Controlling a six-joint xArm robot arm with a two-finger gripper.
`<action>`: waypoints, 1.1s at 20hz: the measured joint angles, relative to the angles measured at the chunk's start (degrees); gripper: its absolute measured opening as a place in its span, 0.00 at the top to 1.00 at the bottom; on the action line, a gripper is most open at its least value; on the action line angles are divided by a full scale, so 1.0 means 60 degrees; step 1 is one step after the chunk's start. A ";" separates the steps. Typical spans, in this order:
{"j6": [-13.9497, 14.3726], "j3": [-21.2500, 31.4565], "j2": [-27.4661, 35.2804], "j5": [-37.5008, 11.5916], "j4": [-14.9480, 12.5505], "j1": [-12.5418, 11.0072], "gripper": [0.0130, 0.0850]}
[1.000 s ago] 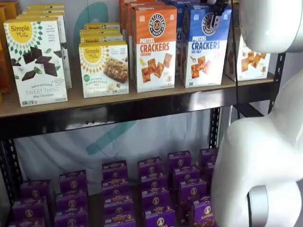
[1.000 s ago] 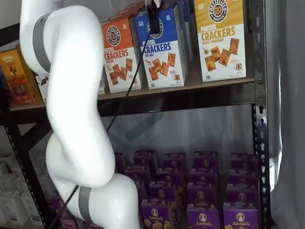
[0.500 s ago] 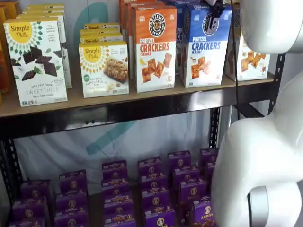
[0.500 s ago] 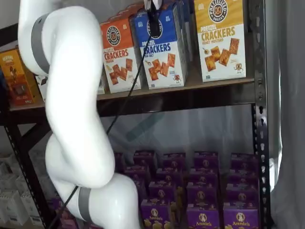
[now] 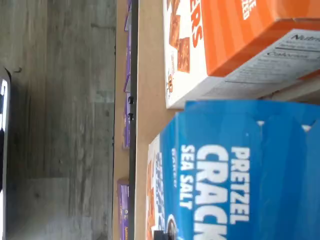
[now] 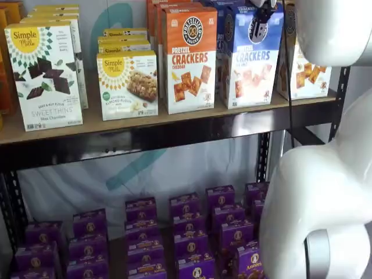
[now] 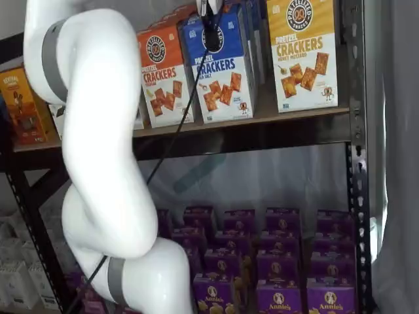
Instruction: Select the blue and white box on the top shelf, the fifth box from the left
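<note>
The blue and white box (image 6: 251, 58) is seen standing at the front edge of the top shelf (image 6: 174, 125), tilted slightly. The orange box (image 6: 189, 58) stands just beside it; a narrow gap is seen between them. The gripper (image 6: 260, 16) is placed at the box's top edge; jaws appear clenched on the box. Purple boxes (image 6: 192, 232) lie below.

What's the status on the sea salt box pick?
Gripper at the top front of the tall blue and white cardboard box; jaws' state unclear. Box on the tan wooden top shelf. Orange-topped cheddar box close beside it.
</note>
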 joint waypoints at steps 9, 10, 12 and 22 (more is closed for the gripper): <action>-0.0036 -0.0298 0.0020 0.0538 0.0216 -0.0162 0.39; -0.0055 -0.0327 0.0000 0.0609 0.0234 -0.0196 0.39; -0.0094 -0.0423 -0.0018 0.0810 0.0296 -0.0278 0.39; -0.0132 -0.0306 -0.0677 0.1656 0.0748 -0.0599 0.39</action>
